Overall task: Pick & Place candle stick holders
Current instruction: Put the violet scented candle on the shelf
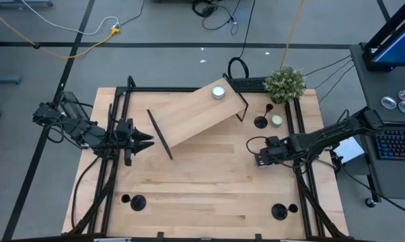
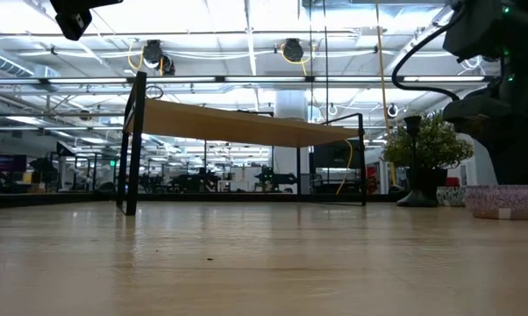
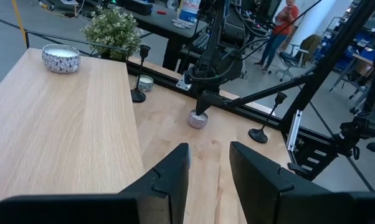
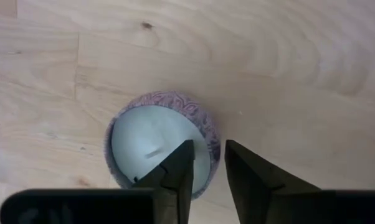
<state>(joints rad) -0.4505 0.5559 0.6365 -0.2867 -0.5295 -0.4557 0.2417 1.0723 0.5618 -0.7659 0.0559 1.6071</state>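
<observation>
Three black candle stick holders stand upright on their disc bases: one at the far right (image 1: 261,122) near the plant, one at the near left (image 1: 136,202), one at the near right (image 1: 278,211). My right gripper (image 1: 260,158) points down over a patterned candle tin (image 4: 159,146) that sits on the table. It is open, with one finger over the white wax and one outside the rim. My left gripper (image 1: 146,140) is open and empty at the table's left, beside the wooden shelf (image 1: 196,114). My right gripper comes at the candle tin from above, pointing down. One finger (image 4: 178,168) is inside over the wax and the other (image 4: 243,174) outside, astride the rim (image 4: 215,146). I cannot tell whether they touch it. The tin rests on the table.
A slanted wooden shelf on black legs fills the table's middle, with a candle tin (image 1: 218,92) on its far end. A small tealight (image 1: 276,120) and a potted plant (image 1: 285,83) stand at the far right. A black frame edges the table. A person (image 3: 286,25) stands beyond it.
</observation>
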